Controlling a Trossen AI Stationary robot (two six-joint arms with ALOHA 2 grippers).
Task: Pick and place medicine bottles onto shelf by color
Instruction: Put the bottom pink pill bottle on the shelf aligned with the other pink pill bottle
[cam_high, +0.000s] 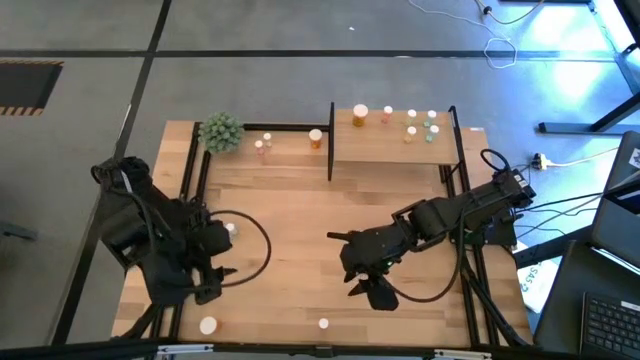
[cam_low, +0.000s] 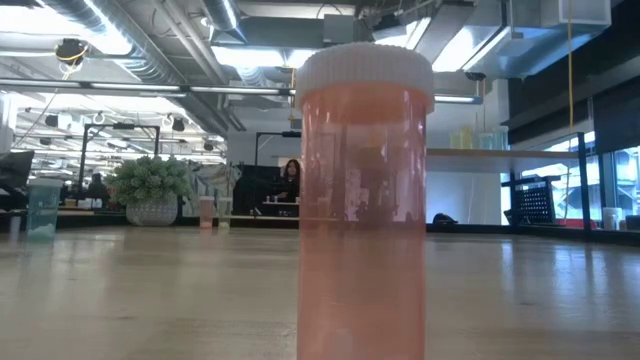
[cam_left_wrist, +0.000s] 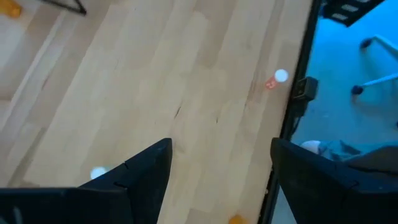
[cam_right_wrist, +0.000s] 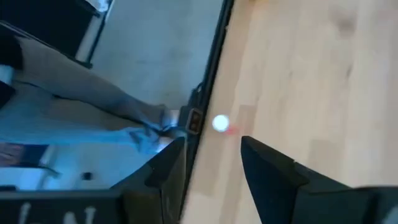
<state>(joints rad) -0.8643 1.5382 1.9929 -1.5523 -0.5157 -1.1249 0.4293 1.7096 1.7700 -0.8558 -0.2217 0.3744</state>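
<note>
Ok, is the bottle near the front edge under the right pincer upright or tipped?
Upright. The bottle shows only its round white cap from above, and the low view shows it standing, cap on top.

Several bottles (cam_high: 411, 124) stand on the shelf (cam_high: 390, 148), right of the plant ball (cam_high: 220, 131).

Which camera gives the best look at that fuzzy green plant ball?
The high view: the plant ball sits unblocked at the table's far left corner. The low view shows it small and distant in a pale pot. Neither wrist view shows it.
</note>
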